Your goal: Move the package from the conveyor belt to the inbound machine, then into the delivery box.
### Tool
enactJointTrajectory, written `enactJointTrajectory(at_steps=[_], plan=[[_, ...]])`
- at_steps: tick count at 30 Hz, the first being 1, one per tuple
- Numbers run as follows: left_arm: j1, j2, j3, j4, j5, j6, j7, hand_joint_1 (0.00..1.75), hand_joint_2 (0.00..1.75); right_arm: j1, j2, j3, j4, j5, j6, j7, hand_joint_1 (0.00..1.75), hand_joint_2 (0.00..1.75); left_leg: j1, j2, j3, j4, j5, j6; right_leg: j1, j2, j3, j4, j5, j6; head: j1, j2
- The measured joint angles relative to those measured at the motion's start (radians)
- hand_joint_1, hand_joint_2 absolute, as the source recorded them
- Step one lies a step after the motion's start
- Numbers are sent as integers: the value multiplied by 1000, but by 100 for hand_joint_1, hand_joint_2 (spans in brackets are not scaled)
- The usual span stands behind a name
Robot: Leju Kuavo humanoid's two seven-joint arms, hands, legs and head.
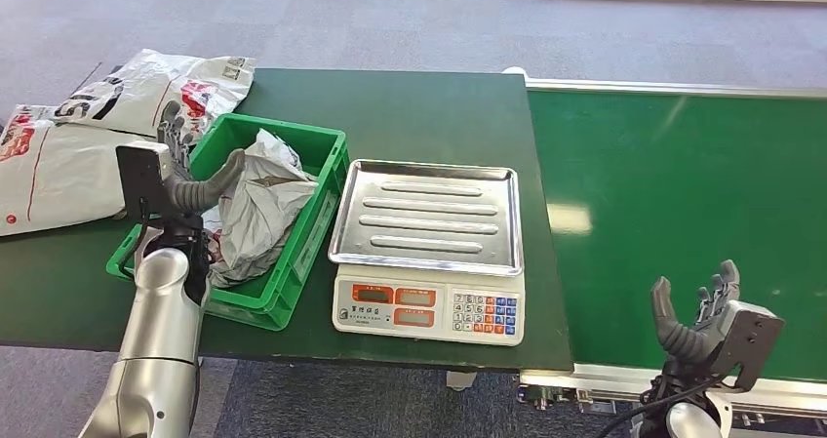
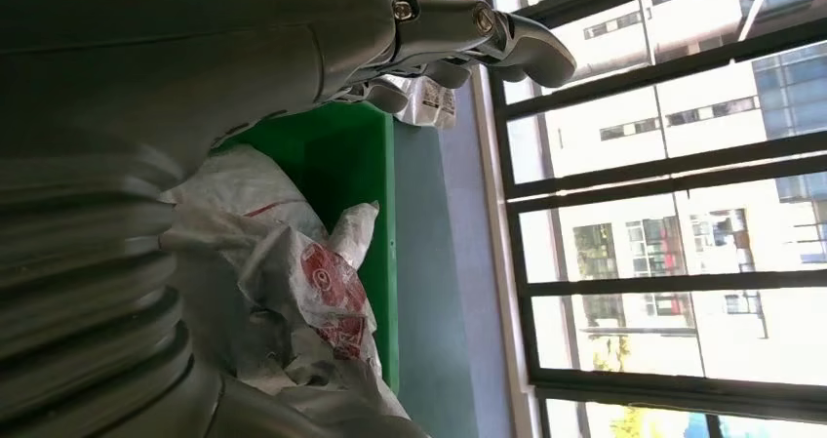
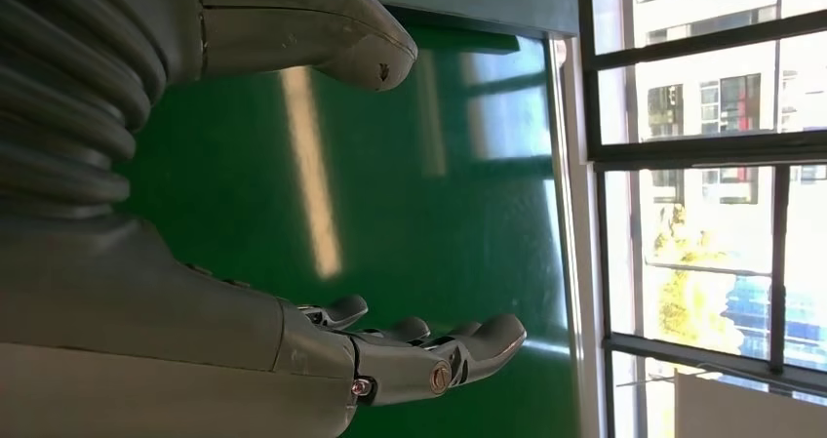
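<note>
A crumpled grey-white package (image 1: 255, 204) lies inside the green delivery box (image 1: 317, 225) on the dark green table; the left wrist view shows the package (image 2: 293, 292) with a red mark against the box wall (image 2: 366, 194). My left hand (image 1: 185, 170) hovers over the box's left side, fingers spread, holding nothing. The inbound machine, a scale with a bare steel tray (image 1: 429, 214), stands right of the box. My right hand (image 1: 704, 321) is raised open above the near edge of the bare green conveyor belt (image 1: 683, 194), also seen as belt (image 3: 390, 214) under the fingers (image 3: 439, 355).
Two more white printed bags (image 1: 117, 116) lie on the table at the far left, behind and beside the box. The scale's keypad (image 1: 483, 313) faces me. Grey carpet lies beyond the table; windows show in the wrist views.
</note>
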Motion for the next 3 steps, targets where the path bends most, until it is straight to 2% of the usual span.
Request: enactJointTrajectory(at_steps=[3], plan=[[54, -18, 4, -79, 57, 32, -117, 0, 175, 3, 0, 0, 0, -9, 0, -1, 0, 175, 0, 2, 1, 0, -1, -1, 0, 2, 0, 0, 0, 0, 0, 0]])
